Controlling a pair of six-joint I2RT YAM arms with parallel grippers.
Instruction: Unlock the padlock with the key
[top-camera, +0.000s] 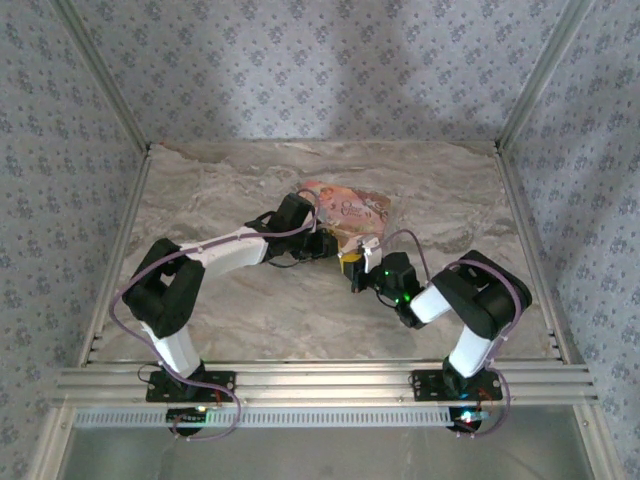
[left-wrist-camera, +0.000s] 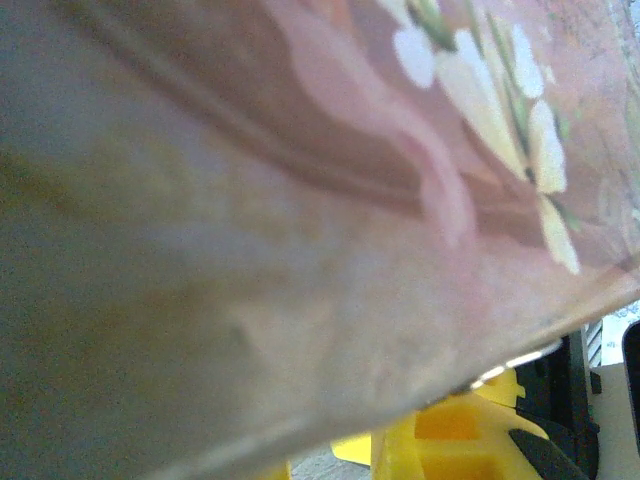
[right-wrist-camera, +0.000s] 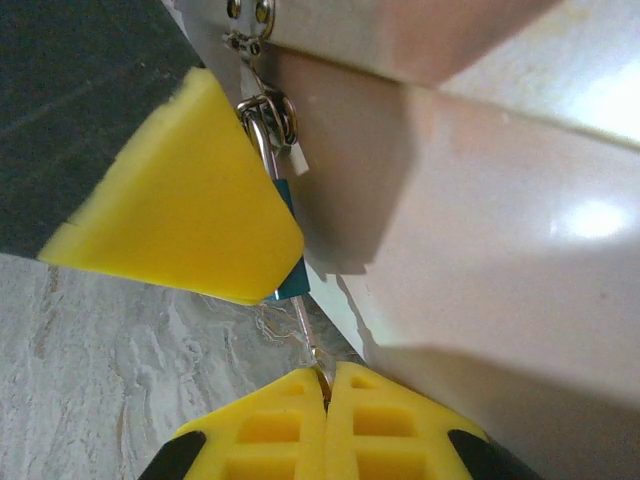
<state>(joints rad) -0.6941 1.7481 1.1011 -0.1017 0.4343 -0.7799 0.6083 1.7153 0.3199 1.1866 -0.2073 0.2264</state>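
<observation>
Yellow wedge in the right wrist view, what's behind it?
A teal padlock peeks out below the yellow wedge, its metal shackle hooked into the latch of the pink box. Most of the padlock body is covered, so the keyhole can't be seen.

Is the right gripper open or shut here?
Shut. In the right wrist view the right gripper presses its yellow tips together on a thin metal shaft, apparently the key, leading to the blue padlock.

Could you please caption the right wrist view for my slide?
Right gripper pinching the key at the blue padlock on the box hasp.
</observation>
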